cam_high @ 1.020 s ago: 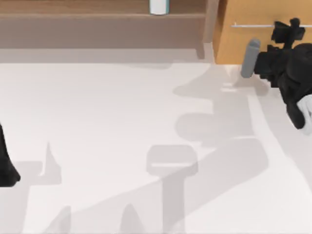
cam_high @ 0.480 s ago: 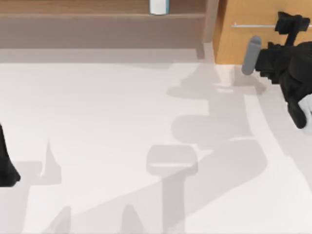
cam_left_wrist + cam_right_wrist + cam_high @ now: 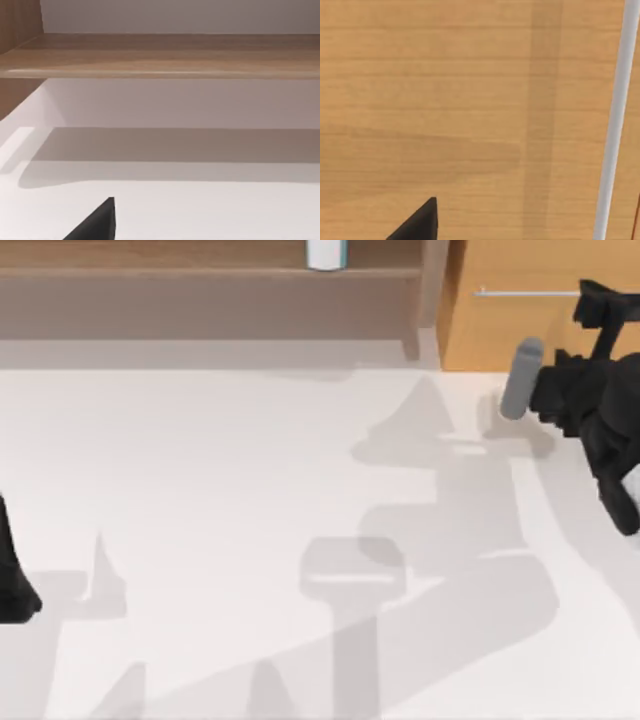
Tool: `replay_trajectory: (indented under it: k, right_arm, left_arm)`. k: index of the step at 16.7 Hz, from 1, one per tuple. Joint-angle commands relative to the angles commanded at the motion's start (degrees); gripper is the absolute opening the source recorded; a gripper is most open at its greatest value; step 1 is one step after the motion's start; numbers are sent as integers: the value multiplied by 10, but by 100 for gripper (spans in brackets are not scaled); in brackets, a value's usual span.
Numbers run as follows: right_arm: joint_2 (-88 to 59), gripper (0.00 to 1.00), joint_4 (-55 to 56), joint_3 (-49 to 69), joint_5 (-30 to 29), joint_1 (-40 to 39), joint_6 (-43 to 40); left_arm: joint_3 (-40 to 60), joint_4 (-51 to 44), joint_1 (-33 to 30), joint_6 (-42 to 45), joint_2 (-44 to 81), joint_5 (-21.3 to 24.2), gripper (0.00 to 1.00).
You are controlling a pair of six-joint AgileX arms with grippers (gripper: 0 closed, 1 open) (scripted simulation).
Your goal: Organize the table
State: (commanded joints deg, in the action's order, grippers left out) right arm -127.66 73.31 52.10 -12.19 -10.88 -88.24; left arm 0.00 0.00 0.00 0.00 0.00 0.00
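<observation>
Top view: right gripper (image 3: 600,302) sits at the far right edge of the table (image 3: 220,490), up against the orange-wood drawer unit (image 3: 520,325), just beside its silver bar handle (image 3: 525,292), which runs left-right; fingers' state cannot be told. A grey cylinder (image 3: 521,378) rides at the arm's left. Left arm (image 3: 12,575) parked at the left edge. Left wrist view: brown shelf (image 3: 160,55) above bare tabletop. Right wrist view: drawer front close ahead, handle bar (image 3: 615,120) off to one side. Right arm is far nearer; the handle looks the likely target.
</observation>
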Motion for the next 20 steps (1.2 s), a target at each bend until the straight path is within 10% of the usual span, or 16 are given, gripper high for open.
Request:
replay_trajectory:
  k: [10,20]
  right_arm:
    - [4,100,-1,-5,-6,-33,37]
    - [-5,100,-128,141,-106,-243,440]
  left_arm:
    - [0,0,0,0,0,0,100]
    - [0,0,0,0,0,0,100]
